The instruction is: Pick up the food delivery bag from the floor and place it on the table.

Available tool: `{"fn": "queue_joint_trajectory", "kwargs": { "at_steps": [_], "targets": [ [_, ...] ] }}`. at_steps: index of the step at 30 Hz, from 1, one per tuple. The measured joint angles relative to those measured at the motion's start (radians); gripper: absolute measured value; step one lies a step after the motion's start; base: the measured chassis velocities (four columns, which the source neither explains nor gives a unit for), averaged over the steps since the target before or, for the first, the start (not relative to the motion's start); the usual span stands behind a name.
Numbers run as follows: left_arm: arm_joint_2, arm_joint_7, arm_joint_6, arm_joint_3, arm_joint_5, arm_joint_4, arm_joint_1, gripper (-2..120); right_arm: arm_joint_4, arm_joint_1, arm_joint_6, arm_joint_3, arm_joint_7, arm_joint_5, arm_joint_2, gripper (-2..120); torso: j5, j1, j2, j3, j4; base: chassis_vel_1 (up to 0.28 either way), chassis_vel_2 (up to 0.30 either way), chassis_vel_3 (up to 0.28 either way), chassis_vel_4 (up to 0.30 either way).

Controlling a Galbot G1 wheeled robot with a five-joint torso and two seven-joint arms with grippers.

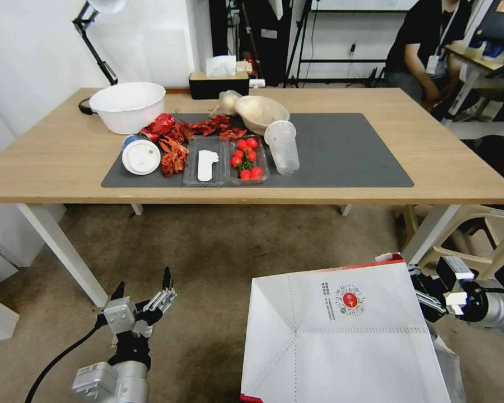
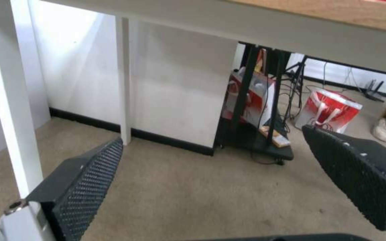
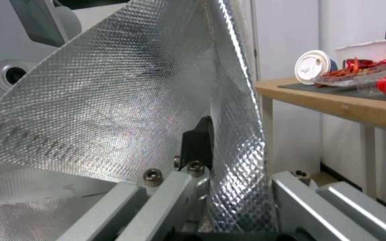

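Observation:
The food delivery bag (image 1: 341, 341) hangs tilted at the lower right, below the table's front edge, with its folded white base and round red logo facing the head view. My right gripper (image 1: 427, 298) is shut on the bag's rim at its right side. In the right wrist view the silver foil lining (image 3: 112, 100) is pinched between the fingers (image 3: 197, 144). My left gripper (image 1: 143, 282) is open and holds nothing, low over the floor (image 1: 207, 252) at the lower left. Seen from the left wrist, the left gripper (image 2: 213, 137) points under the table (image 1: 56, 162).
The dark grey mat (image 1: 347, 151) carries a beige bowl (image 1: 127, 106), red crayfish (image 1: 173, 151), a tray of tomatoes (image 1: 246, 159) and a tipped plastic cup (image 1: 283, 146). A white table leg (image 1: 61, 252) stands near my left gripper. A beige stool (image 1: 465, 235) sits at the right.

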Motion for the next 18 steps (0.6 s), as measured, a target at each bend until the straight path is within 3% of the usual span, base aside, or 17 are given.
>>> {"fn": "queue_joint_trajectory", "kwargs": {
  "at_steps": [18],
  "targets": [
    [0.006,0.003,0.000,0.000,-0.005,0.003,-0.005,100,-0.004,0.004,0.000,-0.003,0.006,0.002,-0.009,0,0.0000,0.033,0.081,0.048,0.0001,0.000,0.000,0.000,0.000]
  ]
}}
